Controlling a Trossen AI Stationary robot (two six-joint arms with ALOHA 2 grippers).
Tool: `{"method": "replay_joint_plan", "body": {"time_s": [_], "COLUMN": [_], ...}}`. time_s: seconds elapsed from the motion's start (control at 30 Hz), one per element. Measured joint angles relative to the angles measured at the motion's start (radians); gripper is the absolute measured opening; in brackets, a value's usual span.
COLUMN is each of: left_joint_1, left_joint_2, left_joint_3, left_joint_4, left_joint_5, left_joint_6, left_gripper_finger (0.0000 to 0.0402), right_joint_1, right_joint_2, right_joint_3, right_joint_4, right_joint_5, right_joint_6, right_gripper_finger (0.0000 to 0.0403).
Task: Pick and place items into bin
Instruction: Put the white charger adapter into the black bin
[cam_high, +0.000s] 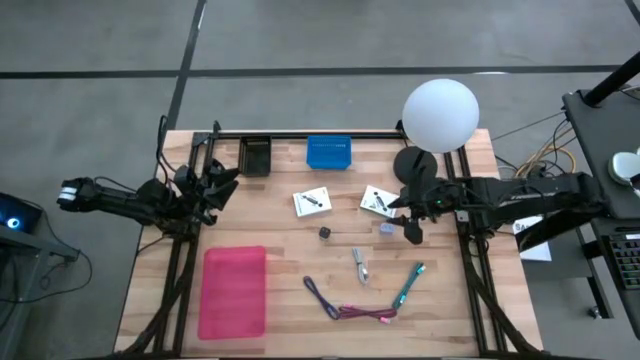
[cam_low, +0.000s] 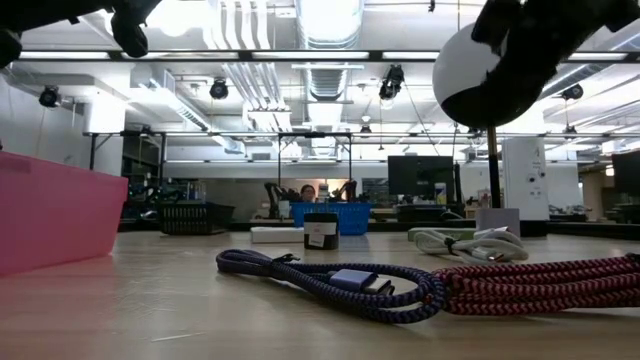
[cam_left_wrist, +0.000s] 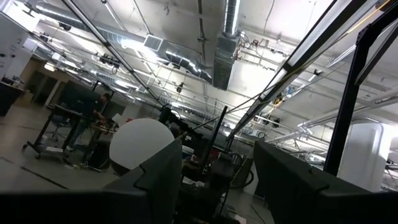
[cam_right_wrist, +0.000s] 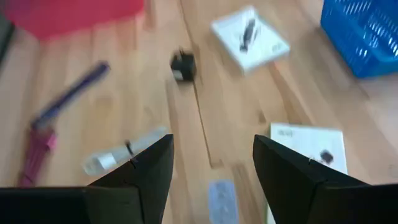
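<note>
Right gripper (cam_high: 411, 236) hangs above the table, fingers spread, holding nothing. Directly beneath and just ahead of it lies the small lavender-grey piece (cam_right_wrist: 221, 198); a white card (cam_high: 379, 201) sits just beside the gripper, toward the blue basket (cam_high: 328, 152). Farther out from the fingers: tiny dark cube (cam_high: 324, 232), then the second white card (cam_high: 312, 201). White-grey cable (cam_high: 360, 265), teal-green cable (cam_high: 409, 284) and purple-pink cord (cam_high: 348, 305) lie toward the table's near edge, apart from the gripper. Pink bin (cam_high: 234, 291) is well away across the table. Left gripper (cam_high: 213, 185) waits at the far left corner, raised, fingers apart, empty.
</note>
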Motion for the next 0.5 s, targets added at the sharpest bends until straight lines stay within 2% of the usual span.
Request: {"method": "replay_joint_plan", "body": {"time_s": [0.5], "left_joint_1": [0.0], "left_joint_2": [0.001], "left_joint_3": [-0.004], "left_joint_4": [-0.001], "left_joint_5": [-0.001], "left_joint_6": [-0.003], "left_gripper_finger": [0.0184], "right_joint_1": [0.007], "right_joint_2": [0.256], "right_joint_3": [0.0], "right_joint_4": [-0.045], "right_joint_5": [-0.036], "right_joint_6": [-0.066], "right_gripper_finger": [0.0206]}}
